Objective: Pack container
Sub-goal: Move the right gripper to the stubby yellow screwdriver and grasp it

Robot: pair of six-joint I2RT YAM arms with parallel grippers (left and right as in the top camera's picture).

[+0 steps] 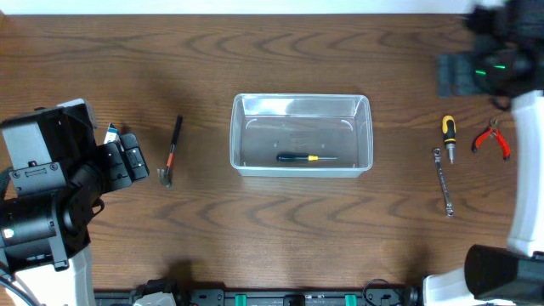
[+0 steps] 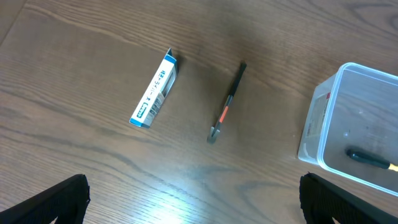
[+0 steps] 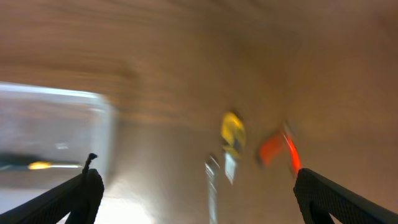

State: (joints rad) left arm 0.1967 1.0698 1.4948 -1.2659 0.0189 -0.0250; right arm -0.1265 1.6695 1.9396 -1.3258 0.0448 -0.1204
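The clear container [image 1: 302,99] stands at the table's centre with a black-and-yellow screwdriver [image 1: 297,157] lying in it. My left gripper [image 1: 140,159] is open and empty at the left, above the table. Its wrist view shows the gripper [image 2: 194,202], the container [image 2: 320,118] and the screwdriver [image 2: 372,160]. My right gripper [image 1: 457,75] is at the far right. It is open and empty in its blurred wrist view [image 3: 199,199], where the container [image 3: 56,118] shows at the left.
A small hammer [image 1: 172,153] [image 2: 227,102] lies left of the container, and a blue-and-white box [image 1: 110,133] [image 2: 154,90] lies beside my left gripper. On the right lie a yellow-handled screwdriver [image 1: 448,136] [image 3: 232,134], red pliers [image 1: 492,138] [image 3: 277,149] and a wrench [image 1: 443,180].
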